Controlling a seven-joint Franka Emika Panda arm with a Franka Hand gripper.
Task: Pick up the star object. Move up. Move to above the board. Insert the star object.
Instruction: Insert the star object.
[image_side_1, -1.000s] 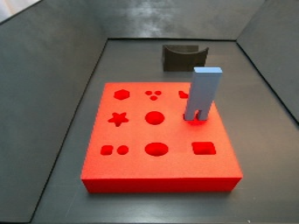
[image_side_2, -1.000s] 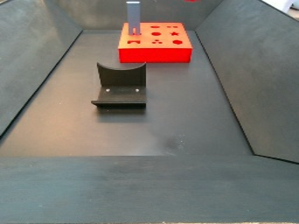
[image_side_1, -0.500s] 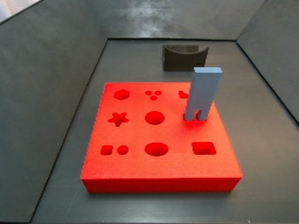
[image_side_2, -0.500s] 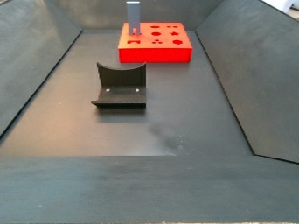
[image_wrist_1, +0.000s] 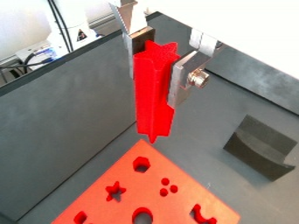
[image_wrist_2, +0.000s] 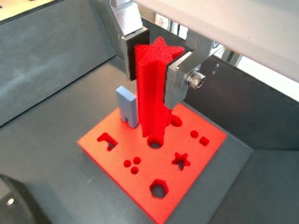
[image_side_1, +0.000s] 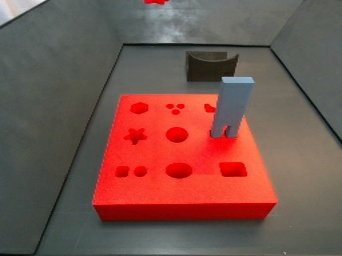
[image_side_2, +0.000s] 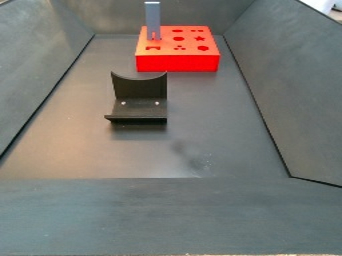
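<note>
Wrist views: gripper (image_wrist_1: 158, 54) jaws clamp star object (image_wrist_1: 153, 92), upright, well clear above board (image_wrist_1: 149, 199).

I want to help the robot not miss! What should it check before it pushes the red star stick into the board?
1. Grip: ok. The gripper is shut on the star object, high above the board.
2. Star object upright: ok in both wrist views.
3. Star hole free: ok, nothing in it.
4. Star object right over the star hole: cannot tell; in a wrist view its lower end sits nearer a round hole.
5. Blue block out of the way: ok, it stands at the board's other side.
6. Star points matching the hole: cannot tell.
</note>
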